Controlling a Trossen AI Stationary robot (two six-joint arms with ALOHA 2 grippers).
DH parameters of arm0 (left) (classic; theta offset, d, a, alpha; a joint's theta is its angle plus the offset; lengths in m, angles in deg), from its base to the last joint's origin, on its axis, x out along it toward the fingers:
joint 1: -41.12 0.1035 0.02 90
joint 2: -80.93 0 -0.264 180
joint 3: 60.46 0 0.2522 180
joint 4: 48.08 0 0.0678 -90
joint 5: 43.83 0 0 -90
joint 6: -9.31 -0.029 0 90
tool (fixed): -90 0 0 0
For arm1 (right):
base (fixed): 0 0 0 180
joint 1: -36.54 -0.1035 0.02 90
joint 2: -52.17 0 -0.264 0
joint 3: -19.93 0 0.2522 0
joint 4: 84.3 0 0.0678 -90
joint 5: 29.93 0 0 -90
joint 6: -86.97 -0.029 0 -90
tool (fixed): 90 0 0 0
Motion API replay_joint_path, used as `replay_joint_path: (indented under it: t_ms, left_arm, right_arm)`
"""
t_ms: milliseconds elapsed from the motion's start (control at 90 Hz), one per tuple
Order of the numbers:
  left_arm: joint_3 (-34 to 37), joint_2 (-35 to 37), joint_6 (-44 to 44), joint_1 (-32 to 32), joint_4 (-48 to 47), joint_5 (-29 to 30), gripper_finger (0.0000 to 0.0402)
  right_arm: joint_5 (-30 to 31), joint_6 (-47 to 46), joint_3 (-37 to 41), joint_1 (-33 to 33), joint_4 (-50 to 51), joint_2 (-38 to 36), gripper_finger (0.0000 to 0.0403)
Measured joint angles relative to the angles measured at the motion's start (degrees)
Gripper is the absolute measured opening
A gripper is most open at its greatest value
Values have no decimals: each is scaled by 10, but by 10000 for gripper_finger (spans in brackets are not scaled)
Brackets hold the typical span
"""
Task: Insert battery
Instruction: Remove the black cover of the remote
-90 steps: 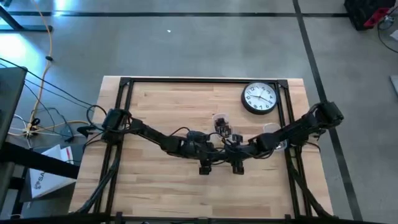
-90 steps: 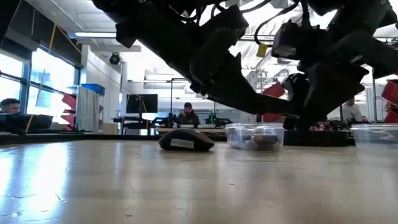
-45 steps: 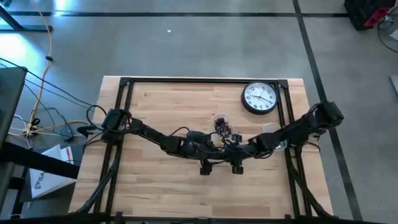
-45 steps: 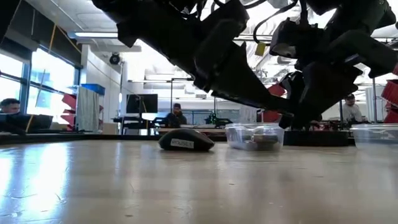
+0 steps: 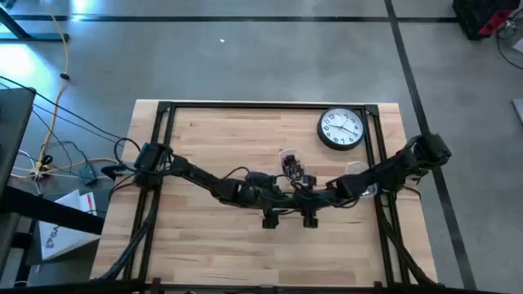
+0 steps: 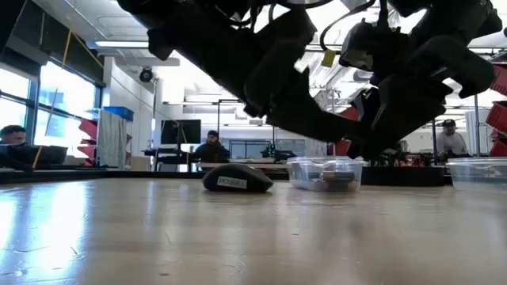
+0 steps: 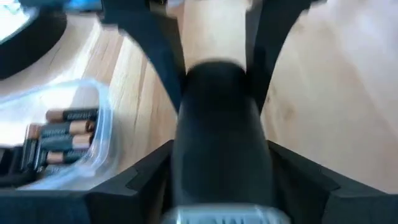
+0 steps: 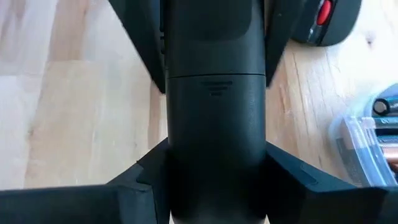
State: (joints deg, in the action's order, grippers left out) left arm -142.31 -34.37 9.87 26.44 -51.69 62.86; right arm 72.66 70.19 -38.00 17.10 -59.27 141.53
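Note:
A long black device [image 8: 214,74] with a battery cover [image 8: 214,118] is held above the middle of the table between both grippers. My left gripper [image 7: 219,163] is shut on one end and my right gripper [image 8: 214,171] on the other; they face each other [image 5: 292,196]. Loose batteries [image 7: 62,134] lie in a clear tub [image 5: 288,157] just beyond the grippers. No gripper holds a battery. My left gripper pinches one end of the black device [image 7: 221,186] between its two fingers, coming level from the table's left, along the device. The device is clear of the table. My right gripper pinches the device's other end [image 8: 214,186] between its two fingers, level from the table's right, fingers along its sides. The battery-cover face [image 8: 214,87] is turned toward the wrist camera.
A black mouse [image 6: 236,178] lies next to the battery tub [image 6: 325,172]. A wall clock [image 5: 341,129] lies flat at the far right, and a second clear tub [image 5: 357,170] sits under the right arm. People sit in the room beyond the table.
In the low view both grippers, with the device between them, have shifted slightly; the right gripper has risen a little. Both have stayed shut. A person in the room behind has moved.

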Motion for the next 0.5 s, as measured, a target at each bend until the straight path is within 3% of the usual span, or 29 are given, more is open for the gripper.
replay_joint_path:
  t_ms: [500]
  left_arm:
    - [-4,4,15,4,1,-4,207]
  right_arm:
    - [2,3,0,0,-6,-1,155]
